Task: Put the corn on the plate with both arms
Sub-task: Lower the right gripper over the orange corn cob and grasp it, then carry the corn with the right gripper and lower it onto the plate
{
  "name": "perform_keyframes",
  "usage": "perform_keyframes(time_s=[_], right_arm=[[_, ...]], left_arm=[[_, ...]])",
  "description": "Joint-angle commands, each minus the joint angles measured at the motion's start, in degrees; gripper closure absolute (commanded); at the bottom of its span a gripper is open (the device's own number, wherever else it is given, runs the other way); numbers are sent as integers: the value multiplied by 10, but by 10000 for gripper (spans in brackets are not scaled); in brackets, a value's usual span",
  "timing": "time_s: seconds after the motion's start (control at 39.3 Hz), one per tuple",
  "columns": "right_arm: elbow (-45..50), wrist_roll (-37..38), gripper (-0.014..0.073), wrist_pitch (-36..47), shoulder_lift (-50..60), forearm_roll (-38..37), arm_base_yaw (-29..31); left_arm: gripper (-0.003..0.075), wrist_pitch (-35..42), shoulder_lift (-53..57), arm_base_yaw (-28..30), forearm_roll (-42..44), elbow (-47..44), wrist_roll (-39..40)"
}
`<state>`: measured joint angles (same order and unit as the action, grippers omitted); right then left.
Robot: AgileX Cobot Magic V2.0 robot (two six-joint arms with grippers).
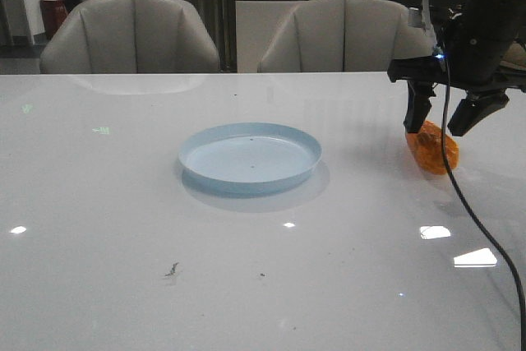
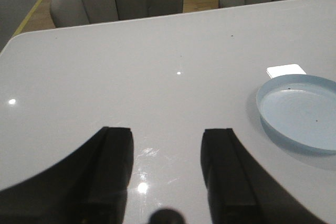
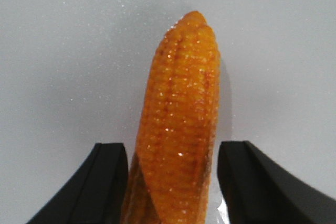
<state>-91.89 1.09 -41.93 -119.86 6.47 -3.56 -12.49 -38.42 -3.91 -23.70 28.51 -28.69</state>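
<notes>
One corn [image 1: 431, 148] cob lies on the white tabletop [image 1: 123, 228], well to the right of the single pale-blue plate [image 1: 250, 156], and nothing rests inside the plate except a few dark specks. In the front view the one arm on show, the right arm [image 1: 493, 14], reaches down from the upper right with a thin cable [image 1: 472, 211] trailing off toward the near edge. Its pincer [image 1: 444, 117] hangs directly over the corn with the two fingers spread wide, one on each side of the cob. The right wrist view shows the same: the orange cob [image 3: 181, 124], with its bumpy kernel rows, runs lengthwise between the two black fingers [image 3: 105, 182]. The left-hand finger looks to be at or very near the cob's side, while a clear gap remains on the other side, so the jaws are not closed on it. The left pincer [image 2: 168, 174] appears only in its own wrist view, its two dark fingers [image 2: 113, 171] set wide apart above bare tabletop [image 2: 131, 77] with nothing between them; the plate [image 2: 302, 111] sits off to one side of it, apart from the fingers. Behind the tabletop stand two grey upholstered chairs [image 1: 131, 34], side by side. A small dark scuff [image 1: 172, 270] marks the surface near the front edge.
</notes>
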Motion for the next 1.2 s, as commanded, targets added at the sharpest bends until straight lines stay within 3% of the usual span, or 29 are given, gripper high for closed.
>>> perform_keyframes(time_s=[0.0, 0.23, 0.46, 0.59, 0.89, 1.17], right_arm=[[-20, 1, 102, 21, 23, 0, 4], [-20, 1, 110, 20, -4, 0, 4], [-44, -11, 253, 12, -4, 0, 1], [-100, -42, 264, -2, -4, 0, -12], [-227, -62, 264, -65, -4, 0, -97], [-232, -62, 264, -103, -13, 0, -189]], left_arm=[[344, 45, 2, 0, -4, 17, 0], [344, 45, 2, 0, -4, 17, 0], [344, 45, 2, 0, -3, 17, 0], [344, 45, 2, 0, -3, 17, 0], [344, 47, 2, 0, -3, 17, 0], [344, 47, 2, 0, -3, 17, 0]])
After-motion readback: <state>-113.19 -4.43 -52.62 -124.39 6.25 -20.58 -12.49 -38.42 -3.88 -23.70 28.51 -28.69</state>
